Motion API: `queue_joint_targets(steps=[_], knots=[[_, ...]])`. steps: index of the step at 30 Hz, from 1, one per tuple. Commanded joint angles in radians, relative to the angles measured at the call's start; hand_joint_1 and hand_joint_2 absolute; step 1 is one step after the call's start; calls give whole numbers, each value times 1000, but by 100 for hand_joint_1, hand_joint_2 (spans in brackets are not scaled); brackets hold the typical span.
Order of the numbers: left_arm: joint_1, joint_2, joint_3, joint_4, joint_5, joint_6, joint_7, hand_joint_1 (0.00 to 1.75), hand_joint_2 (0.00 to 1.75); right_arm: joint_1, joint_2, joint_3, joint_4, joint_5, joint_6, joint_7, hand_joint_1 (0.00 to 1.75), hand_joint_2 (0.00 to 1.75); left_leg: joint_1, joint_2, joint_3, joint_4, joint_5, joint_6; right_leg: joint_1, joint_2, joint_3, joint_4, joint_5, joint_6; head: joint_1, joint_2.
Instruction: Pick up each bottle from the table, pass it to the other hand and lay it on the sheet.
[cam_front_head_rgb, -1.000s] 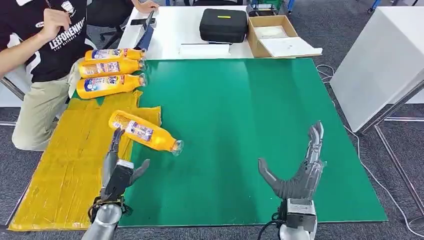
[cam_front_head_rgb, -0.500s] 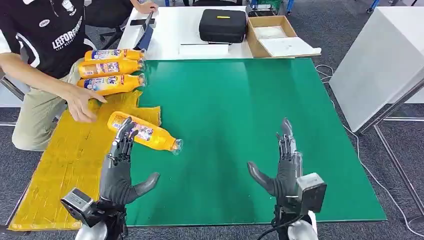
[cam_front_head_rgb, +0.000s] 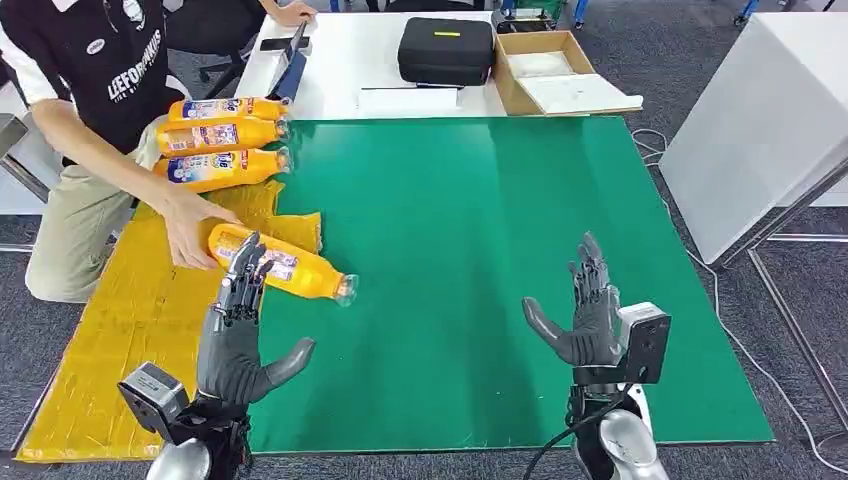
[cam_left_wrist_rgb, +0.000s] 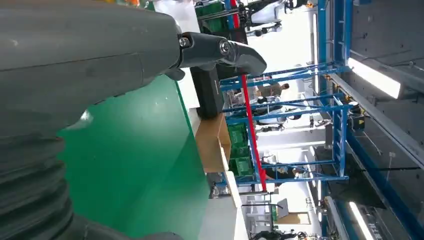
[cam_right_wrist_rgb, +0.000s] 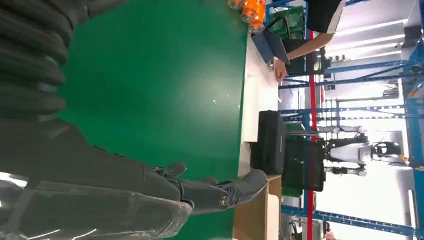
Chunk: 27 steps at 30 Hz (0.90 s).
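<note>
An orange bottle (cam_front_head_rgb: 290, 268) lies on its side across the edge of the yellow sheet (cam_front_head_rgb: 130, 320) and the green mat (cam_front_head_rgb: 480, 250). A person's hand (cam_front_head_rgb: 190, 232) grips its base end. Three more orange bottles (cam_front_head_rgb: 215, 148) lie side by side at the sheet's far end. My left hand (cam_front_head_rgb: 238, 335) is raised near the front, open, fingers pointing up just in front of the lone bottle, not touching it. My right hand (cam_front_head_rgb: 590, 315) is raised over the mat's front right, open and holding nothing. The wrist views show my left hand (cam_left_wrist_rgb: 90, 70) and my right hand (cam_right_wrist_rgb: 100, 170) with nothing in them.
A person (cam_front_head_rgb: 90, 110) sits at the far left, reaching over the sheet. Behind the mat stands a white table (cam_front_head_rgb: 340, 60) with a black case (cam_front_head_rgb: 446, 48), a cardboard box (cam_front_head_rgb: 545, 70) and a tablet (cam_front_head_rgb: 295, 55). A white cabinet (cam_front_head_rgb: 760, 120) stands at right.
The person's hand has reached in and taken hold of the lone bottle's base, shifting it slightly. My right hand has drifted a little to the right. My left hand has risen.
</note>
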Motion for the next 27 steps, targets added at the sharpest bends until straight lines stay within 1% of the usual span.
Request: queue_joint_targets(steps=[1,6,7,9,10,11,12,13,15,17,20,22,24,27], knots=[[-39,-15,42,119,29,-20,47,0,175,4,-3,-63,61,-10,-3,15,0,175,0,-1,4,-1,0,-2,0,-2,4,-1,0,-1,0,0],[-69,-31,77,214,53,-43,60,0,175,75,-12,-91,13,38,-41,-7,0,175,0,-4,6,-2,0,-2,0,-6,7,-3,-2,-2,0,0],[-71,-28,77,224,54,-44,60,0,175,80,-14,-91,2,49,-47,-13,0,175,0,-2,4,-2,0,-1,0,-3,4,-2,-1,-1,0,0],[-86,-22,76,254,56,-43,66,0,175,86,-20,-86,-19,62,-48,-18,0,175,0,-3,6,-2,-1,-3,0,-4,7,-2,-2,-2,0,0],[-101,-19,73,282,61,-43,78,0,175,80,-20,-85,-22,66,-51,-17,0,175,0,-2,4,-2,-1,-2,0,-3,5,-1,-2,-2,0,0],[-110,-16,70,307,56,-39,90,0,175,81,-27,-79,-23,70,-51,-19,0,175,-1,-2,6,-2,-1,-3,0,-3,6,-1,-2,-2,0,0],[-119,-16,69,338,40,-29,107,0,175,86,-34,-72,-28,76,-54,-26,0,175,0,-1,4,-1,0,-2,0,-3,4,-1,-1,-1,0,0],[-132,-18,67,374,20,-17,112,0,175,96,-35,-64,-37,86,-56,-39,0,175,0,-2,6,-2,-1,-3,0,-4,6,-2,-2,-2,0,0],[-154,-23,70,430,9,-14,112,0,175,108,-28,-45,-51,105,-57,-59,0,175,-1,-3,4,-2,0,-1,-1,-4,4,-1,-1,-1,0,0],[-176,-27,65,474,-12,-15,107,0,175,124,-18,-22,-80,134,-69,-67,0,175,0,-3,7,-2,0,-3,0,-5,7,-2,-2,-2,0,0],[-199,-29,42,497,-40,-19,108,0,175,132,-8,-2,-114,157,-79,-69,0,175,0,-1,3,-1,0,-2,0,-2,3,-1,-1,-1,0,0],[-212,-30,24,497,-54,-23,111,0,175,125,-8,11,-133,167,-80,-72,0,175,0,-2,6,-1,-2,-3,0,-3,6,-1,-2,-2,0,0],[-203,-30,16,470,-56,-23,112,0,175,126,-13,27,-157,178,-80,-82,0,175,0,-1,2,0,0,-1,0,-2,2,0,-1,-1,0,0],[-175,-20,2,411,-54,-40,114,0,175,133,-15,46,-190,193,-82,-100,0,175,0,0,3,0,-1,-2,0,-2,3,0,-2,-1,0,0]])
